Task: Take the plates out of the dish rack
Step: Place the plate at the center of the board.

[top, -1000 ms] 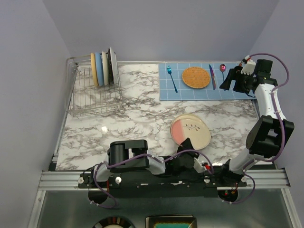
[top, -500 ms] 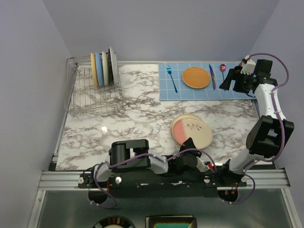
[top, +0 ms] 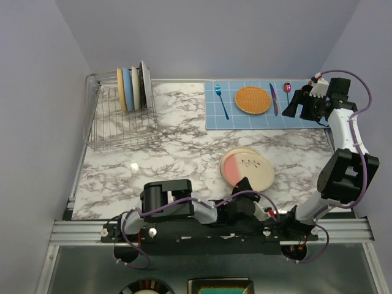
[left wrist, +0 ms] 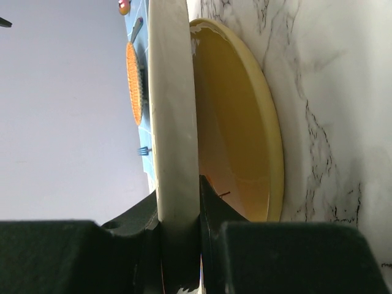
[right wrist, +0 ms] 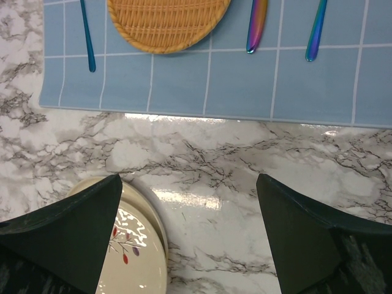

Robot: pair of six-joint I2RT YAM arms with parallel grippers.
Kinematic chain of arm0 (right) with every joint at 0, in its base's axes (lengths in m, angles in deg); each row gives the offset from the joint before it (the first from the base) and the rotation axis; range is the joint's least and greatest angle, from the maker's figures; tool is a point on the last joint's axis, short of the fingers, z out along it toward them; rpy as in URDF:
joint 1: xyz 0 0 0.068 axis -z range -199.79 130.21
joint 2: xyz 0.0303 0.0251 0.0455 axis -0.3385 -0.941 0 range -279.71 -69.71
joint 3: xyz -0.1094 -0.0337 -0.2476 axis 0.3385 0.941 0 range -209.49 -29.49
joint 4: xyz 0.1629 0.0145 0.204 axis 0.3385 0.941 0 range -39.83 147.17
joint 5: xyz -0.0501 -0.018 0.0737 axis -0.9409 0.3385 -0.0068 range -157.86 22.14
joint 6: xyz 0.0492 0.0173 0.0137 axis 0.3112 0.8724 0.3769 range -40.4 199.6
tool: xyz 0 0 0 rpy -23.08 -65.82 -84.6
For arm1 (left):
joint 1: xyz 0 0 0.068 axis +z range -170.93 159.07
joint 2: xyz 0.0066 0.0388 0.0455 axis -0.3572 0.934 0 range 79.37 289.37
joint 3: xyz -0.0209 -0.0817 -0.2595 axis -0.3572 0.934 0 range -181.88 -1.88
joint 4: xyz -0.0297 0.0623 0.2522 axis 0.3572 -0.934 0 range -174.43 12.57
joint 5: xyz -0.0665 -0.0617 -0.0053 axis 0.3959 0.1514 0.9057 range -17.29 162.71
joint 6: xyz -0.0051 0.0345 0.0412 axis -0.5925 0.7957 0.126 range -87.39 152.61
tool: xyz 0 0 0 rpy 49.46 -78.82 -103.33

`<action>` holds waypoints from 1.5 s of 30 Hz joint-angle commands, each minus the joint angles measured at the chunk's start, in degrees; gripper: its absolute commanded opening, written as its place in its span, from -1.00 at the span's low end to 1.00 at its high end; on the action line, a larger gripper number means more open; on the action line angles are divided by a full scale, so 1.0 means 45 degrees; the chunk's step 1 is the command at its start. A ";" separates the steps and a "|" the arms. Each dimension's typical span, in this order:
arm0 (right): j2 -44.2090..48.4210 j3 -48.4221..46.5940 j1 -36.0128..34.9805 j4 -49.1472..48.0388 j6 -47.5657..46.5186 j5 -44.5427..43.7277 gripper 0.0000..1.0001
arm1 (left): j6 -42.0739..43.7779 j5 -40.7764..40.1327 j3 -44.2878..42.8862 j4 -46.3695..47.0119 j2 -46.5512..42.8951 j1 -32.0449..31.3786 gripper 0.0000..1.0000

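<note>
The step in hand is judged to be the setting-down of an unloaded plate. The pink-and-cream plate (top: 247,169) is seen lying on the marble worktop (top: 184,147) at the near right, well apart from the rack (top: 116,131), and it appears to be stacked on a second plate (left wrist: 242,141) of yellowish tone. The left fingers (left wrist: 122,251) are clamped on the near rim of the upper plate, one on each face of it. Whether the rim is fully seated on the plate below cannot be told from the wrist view. The right fingers (right wrist: 61,239) are spread wide and hold nothing, and are held above the near edge of the blue mat (right wrist: 202,86). Four upright plates (top: 133,87) are counted at the far end of the rack, so the task is assessed as partly done. A release is called for next: the left fingers are to be parted and drawn back level toward the near edge — without dragging the rim — before a further plate is fetched from the rack.
</note>
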State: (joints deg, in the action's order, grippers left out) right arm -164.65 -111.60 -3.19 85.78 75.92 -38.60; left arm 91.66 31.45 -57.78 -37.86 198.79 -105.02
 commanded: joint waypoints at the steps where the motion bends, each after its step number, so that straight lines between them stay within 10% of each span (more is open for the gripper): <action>1: 0.0218 0.0199 0.0061 -0.0278 -0.0158 0.0237 1.00 | -0.0816 0.0359 -0.0039 -0.0354 0.0065 0.0172 -0.57; 19: 0.0276 0.0336 0.0139 -0.0337 -0.0158 0.0335 1.00 | -0.1539 0.0456 0.0215 -0.1253 -0.0228 0.0211 0.03; 45: 0.0316 0.0453 0.0159 -0.0375 -0.0139 0.0530 1.00 | -0.2769 0.1823 -0.0507 -0.5277 -0.1712 0.0484 0.14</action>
State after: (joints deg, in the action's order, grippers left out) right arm -164.62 -110.20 -2.84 84.80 75.87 -37.55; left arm 81.61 35.72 -58.52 -56.99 193.19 -103.34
